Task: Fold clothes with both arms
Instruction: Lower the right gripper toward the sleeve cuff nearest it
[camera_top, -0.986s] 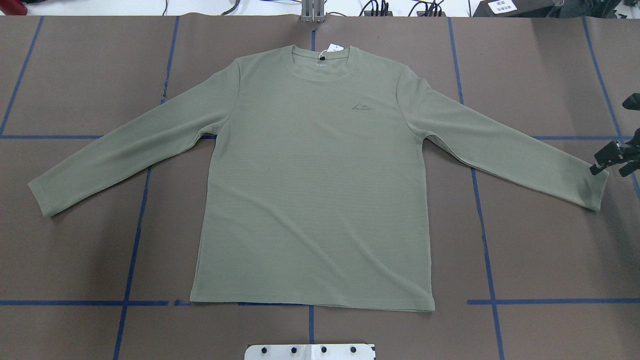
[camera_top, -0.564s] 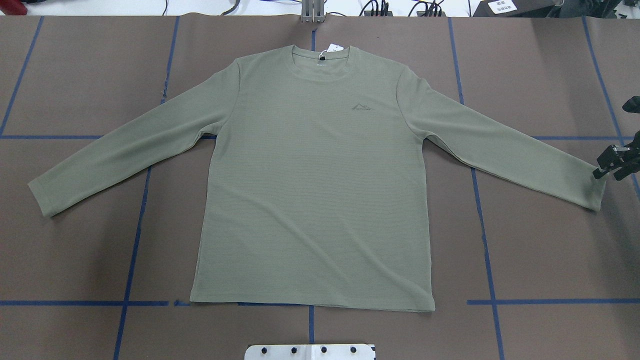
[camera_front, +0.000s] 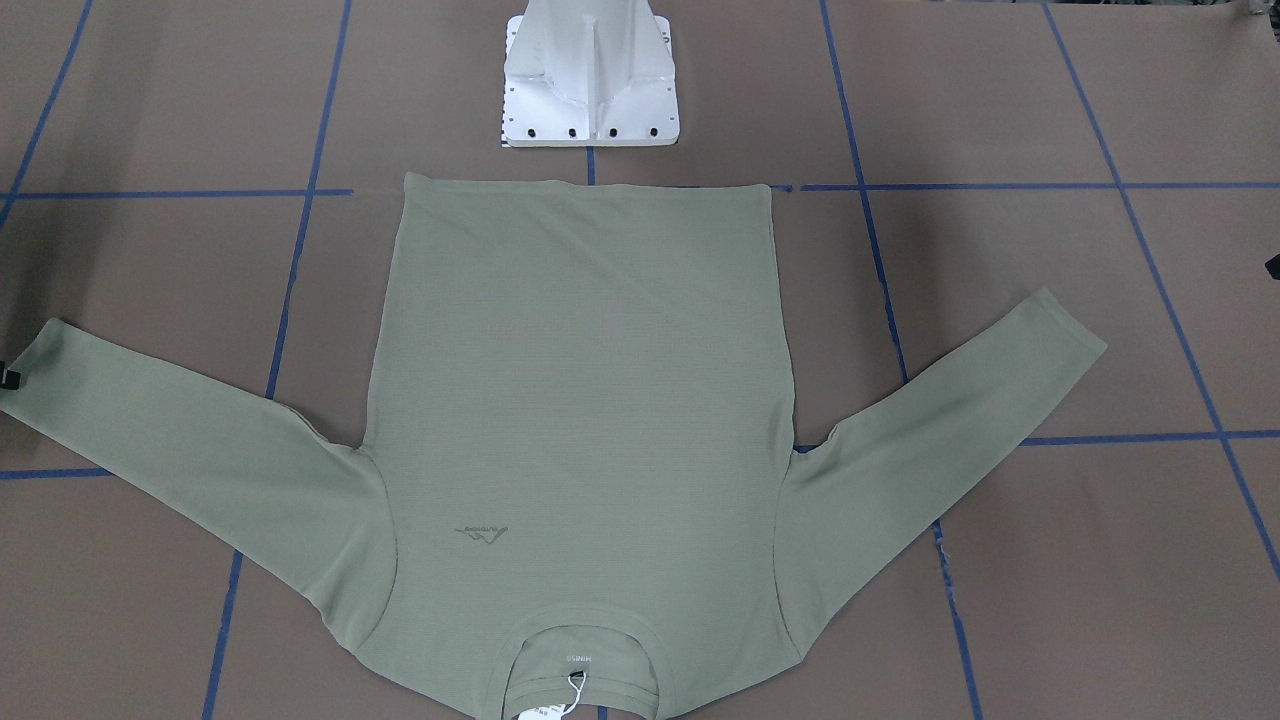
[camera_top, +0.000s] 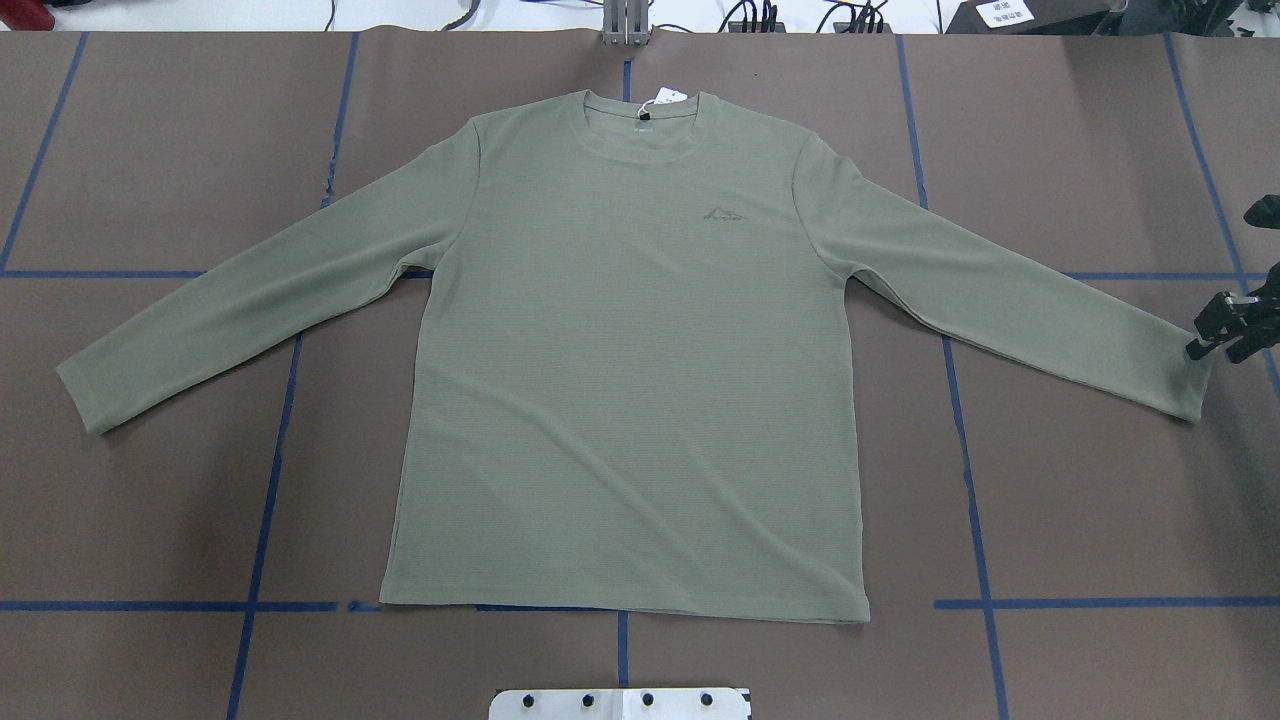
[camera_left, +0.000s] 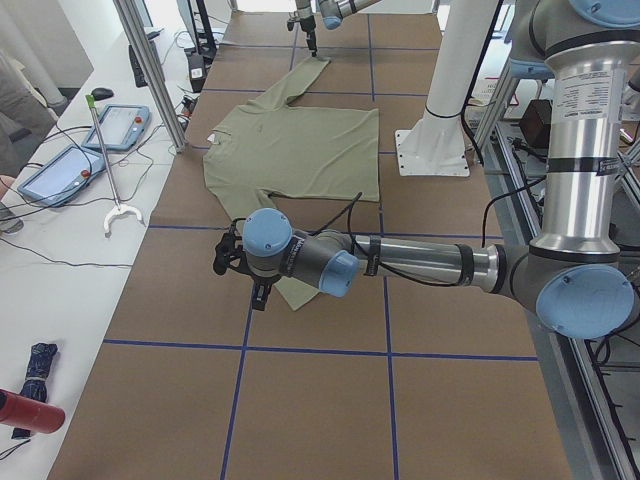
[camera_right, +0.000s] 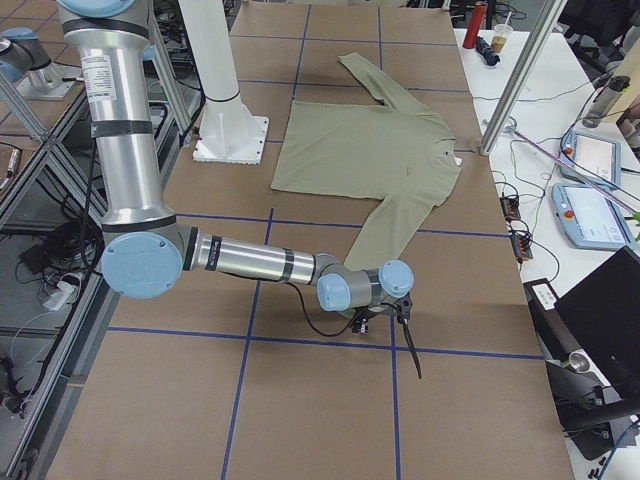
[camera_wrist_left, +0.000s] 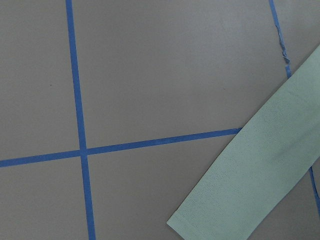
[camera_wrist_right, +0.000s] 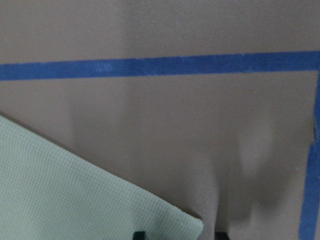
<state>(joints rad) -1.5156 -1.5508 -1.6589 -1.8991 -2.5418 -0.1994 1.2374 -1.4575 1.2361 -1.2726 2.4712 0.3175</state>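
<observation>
The olive-green long-sleeved shirt (camera_top: 620, 380) lies flat and face up, sleeves spread, with its white hang tag (camera_top: 668, 97) at the neck. My right gripper (camera_top: 1212, 350) is at the end of the sleeve cuff (camera_top: 1190, 385) near the table's right edge. It is closing, and in the right wrist view the cuff corner (camera_wrist_right: 175, 220) lies between its fingertips. My left gripper (camera_left: 232, 262) hovers near the other cuff (camera_left: 295, 292). I cannot tell whether it is open or shut. The left wrist view shows that cuff (camera_wrist_left: 260, 185) but no fingers.
Brown paper with blue tape lines (camera_top: 270, 470) covers the table. The white pedestal base (camera_front: 590, 90) stands just behind the shirt's hem. Tablets and cables (camera_left: 75, 160) lie on a side bench beyond the neck side.
My right gripper has sunk a little at the cuff and its fingertips look slightly closer together. The shirt has not moved.
</observation>
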